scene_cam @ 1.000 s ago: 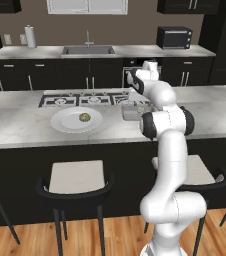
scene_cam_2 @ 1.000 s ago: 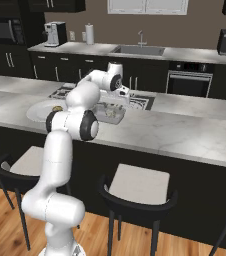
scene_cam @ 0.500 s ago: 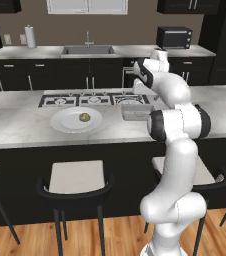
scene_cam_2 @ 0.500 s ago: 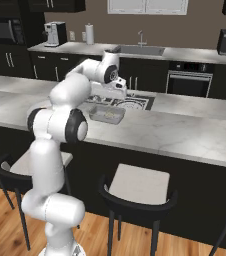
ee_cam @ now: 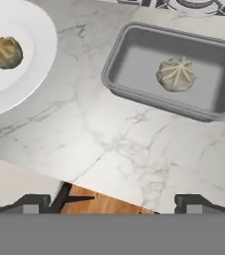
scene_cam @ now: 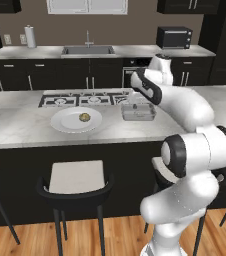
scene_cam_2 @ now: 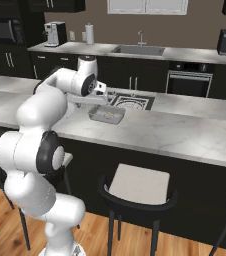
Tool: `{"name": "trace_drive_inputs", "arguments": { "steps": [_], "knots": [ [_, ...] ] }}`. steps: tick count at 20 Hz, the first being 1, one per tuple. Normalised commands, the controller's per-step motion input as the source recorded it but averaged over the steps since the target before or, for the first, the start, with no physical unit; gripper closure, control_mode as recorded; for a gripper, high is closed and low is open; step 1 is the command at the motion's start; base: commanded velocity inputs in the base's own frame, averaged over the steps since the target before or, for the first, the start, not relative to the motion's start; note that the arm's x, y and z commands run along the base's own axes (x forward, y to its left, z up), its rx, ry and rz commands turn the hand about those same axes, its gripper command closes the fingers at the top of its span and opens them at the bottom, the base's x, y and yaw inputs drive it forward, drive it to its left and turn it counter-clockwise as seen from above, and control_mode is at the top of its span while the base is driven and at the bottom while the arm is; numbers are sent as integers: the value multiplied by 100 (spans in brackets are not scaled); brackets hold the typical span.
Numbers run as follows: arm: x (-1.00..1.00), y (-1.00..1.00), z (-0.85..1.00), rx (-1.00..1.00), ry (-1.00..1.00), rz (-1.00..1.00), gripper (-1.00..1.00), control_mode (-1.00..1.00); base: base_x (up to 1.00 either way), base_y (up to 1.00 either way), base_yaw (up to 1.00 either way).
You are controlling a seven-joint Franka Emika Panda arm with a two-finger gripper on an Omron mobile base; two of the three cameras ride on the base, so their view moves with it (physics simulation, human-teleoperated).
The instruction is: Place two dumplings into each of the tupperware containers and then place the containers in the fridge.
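Observation:
A clear greyish tupperware container (ee_cam: pixel 134 62) sits on the marble counter with one pale dumpling (ee_cam: pixel 177 73) inside. A second dumpling (ee_cam: pixel 5 52) lies on the round white plate (ee_cam: pixel 35 64) to its left. The same container (scene_cam: pixel 138 112) stands right of the plate (scene_cam: pixel 65 125) and its dumpling (scene_cam: pixel 84 117), and it also shows as the container (scene_cam_2: pixel 106 115). My gripper (ee_cam: pixel 112 203) hovers above the container, nearer the counter's front edge, open and holding nothing. It appears too as the gripper (scene_cam: pixel 134 95) and the gripper (scene_cam_2: pixel 103 93). The fridge is out of view.
A cooktop (scene_cam: pixel 85 100) lies just behind the plate and container. Stools (scene_cam: pixel 76 177) stand below the counter's front edge (ee_cam: pixel 84 184). Beyond are the back counter with a sink (scene_cam: pixel 87 50), a microwave (scene_cam: pixel 174 37) and dark cabinets.
The arm's elbow has swung out to the right in the left base view. The hand has lifted slightly above the container, its jaws still open.

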Motion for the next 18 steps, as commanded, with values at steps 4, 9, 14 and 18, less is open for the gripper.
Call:
{"name": "trace_drive_inputs", "arguments": {
  "steps": [4, 9, 14, 18],
  "knots": [
    [-67, 67, 12, 0, 0, 7, -100, -100, 0, 0, 0],
    [0, 78, 6, 0, 5, 1, -100, -100, 0, 0, 0],
    [38, 81, 4, -1, 11, -2, -100, -100, 0, 0, 0],
    [36, 74, 3, -3, 6, -8, -100, -100, 0, 0, 0]
  ]
}}
